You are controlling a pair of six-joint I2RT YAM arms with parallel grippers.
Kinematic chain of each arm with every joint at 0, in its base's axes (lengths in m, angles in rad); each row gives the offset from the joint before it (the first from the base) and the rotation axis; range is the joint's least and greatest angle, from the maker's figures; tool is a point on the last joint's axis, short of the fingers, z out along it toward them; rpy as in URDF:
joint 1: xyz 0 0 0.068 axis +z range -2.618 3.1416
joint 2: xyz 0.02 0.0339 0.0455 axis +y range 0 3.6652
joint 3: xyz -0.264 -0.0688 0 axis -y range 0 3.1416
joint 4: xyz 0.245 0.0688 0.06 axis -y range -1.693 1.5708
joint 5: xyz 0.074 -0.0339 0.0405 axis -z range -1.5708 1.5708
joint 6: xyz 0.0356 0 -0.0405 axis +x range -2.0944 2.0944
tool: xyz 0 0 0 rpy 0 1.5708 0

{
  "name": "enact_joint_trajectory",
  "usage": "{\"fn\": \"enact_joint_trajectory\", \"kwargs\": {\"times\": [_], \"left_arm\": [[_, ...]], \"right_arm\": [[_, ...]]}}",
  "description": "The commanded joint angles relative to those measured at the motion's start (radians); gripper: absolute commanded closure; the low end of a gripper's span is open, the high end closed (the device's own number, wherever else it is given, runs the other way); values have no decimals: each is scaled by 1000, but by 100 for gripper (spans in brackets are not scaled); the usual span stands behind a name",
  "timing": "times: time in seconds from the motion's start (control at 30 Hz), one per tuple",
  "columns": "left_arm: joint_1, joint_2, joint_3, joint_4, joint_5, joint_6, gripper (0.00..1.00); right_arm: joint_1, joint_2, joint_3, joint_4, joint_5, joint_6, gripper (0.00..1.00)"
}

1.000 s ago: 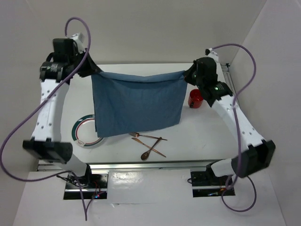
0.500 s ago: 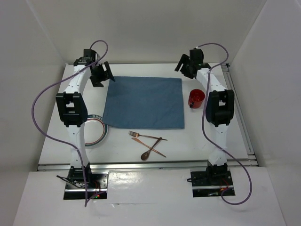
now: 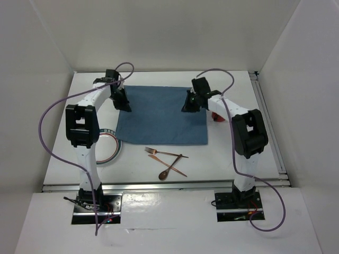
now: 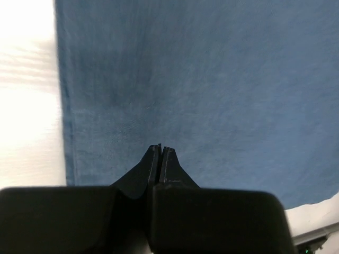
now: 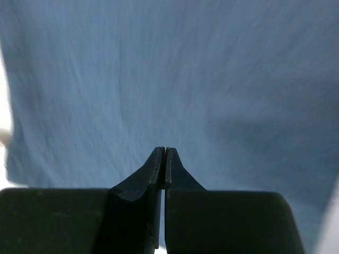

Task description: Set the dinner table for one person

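The blue placemat (image 3: 161, 119) lies flat on the white dinner table (image 3: 238, 153). My left gripper (image 3: 125, 103) is shut and empty, low over the placemat's far left part. My right gripper (image 3: 189, 106) is shut and empty, low over its far right part. In the left wrist view the shut gripper (image 4: 160, 148) points at the blue cloth (image 4: 212, 79), with the cloth's edge and bare table (image 4: 26, 106) at the left. In the right wrist view the shut gripper (image 5: 164, 150) is over blue cloth (image 5: 185, 69). I cannot tell if the tips touch the cloth.
A plate with a green and red rim (image 3: 108, 151) lies left of the placemat, partly behind the left arm. A red cup (image 3: 217, 117) peeks out behind the right arm. A copper fork (image 3: 159, 153), spoon (image 3: 168, 171) and knife lie crossed in front of the placemat.
One second ago both grippers held the placemat hanging by its top corners. It now lies flat and released; both grippers have shut and moved from the far corners inward over the cloth.
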Motion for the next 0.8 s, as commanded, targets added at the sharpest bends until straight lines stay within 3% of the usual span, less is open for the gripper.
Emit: {"fn": "enact_joint_trajectory", "kwargs": {"times": [0.0, 0.23, 0.6, 0.77], "left_arm": [[-8, 38, -41, 31, 30, 8, 100], [-70, 61, -87, 31, -42, -1, 100], [-139, 79, -173, 43, -74, -1, 100], [-139, 67, -160, 0, -132, -21, 100]], "right_arm": [[43, -21, -66, 16, -19, 22, 100], [83, 40, -128, -25, 113, 53, 100], [25, 19, -242, -54, 280, 53, 100], [15, -7, -262, -33, 227, 33, 100]]}}
